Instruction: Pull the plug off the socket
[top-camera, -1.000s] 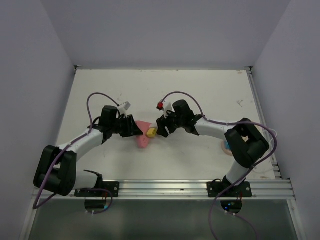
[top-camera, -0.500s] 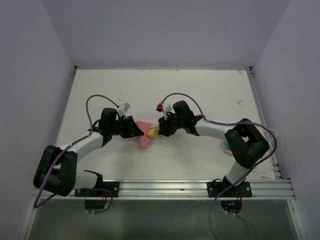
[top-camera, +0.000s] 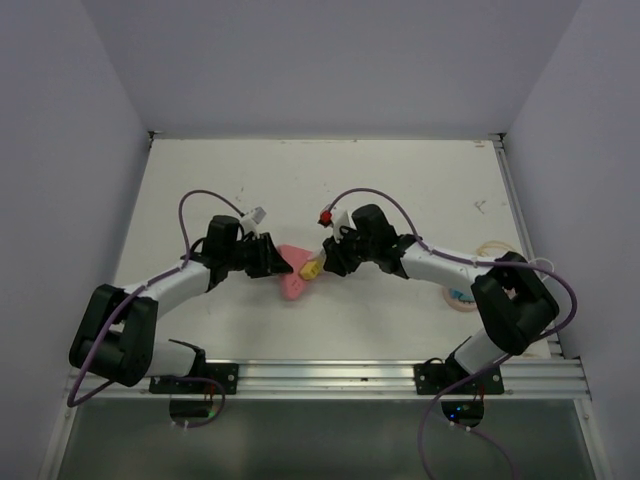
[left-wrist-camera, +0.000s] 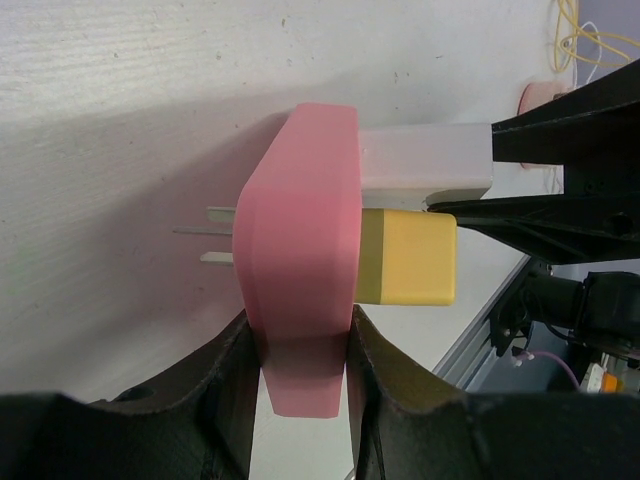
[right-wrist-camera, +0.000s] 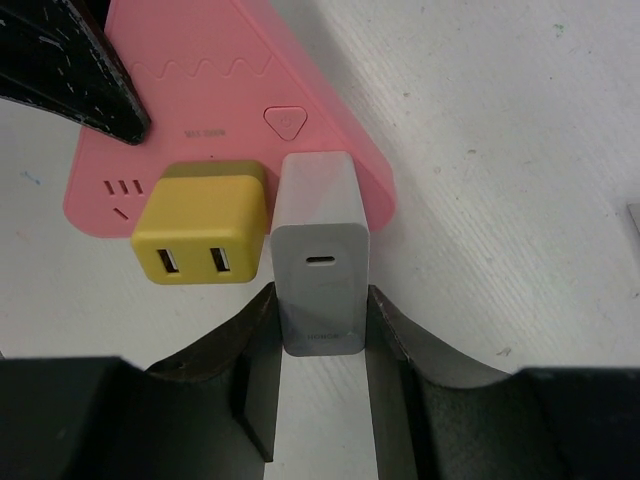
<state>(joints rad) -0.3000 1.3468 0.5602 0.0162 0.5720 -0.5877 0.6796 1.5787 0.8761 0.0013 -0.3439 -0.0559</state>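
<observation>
White table (top-camera: 400, 180) below: left gripper (left-wrist-camera: 300, 345) clamps the socket (left-wrist-camera: 300, 200), bracing it, while right gripper (right-wrist-camera: 320, 320) grasps the white plug (right-wrist-camera: 320, 220) for pulling.

Pink socket (right-wrist-camera: 215, 95) with wavy line, yellow plug (right-wrist-camera: 200, 228), white plug (right-wrist-camera: 320, 255), white table (right-wrist-camera: 510, 120)

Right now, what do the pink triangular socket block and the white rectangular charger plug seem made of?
The pink triangular socket block: likely moulded plastic, matte; embossed wavy line. The white rectangular charger plug: probably hard plastic, smooth satin; faint sheen, rounded edges.
</observation>
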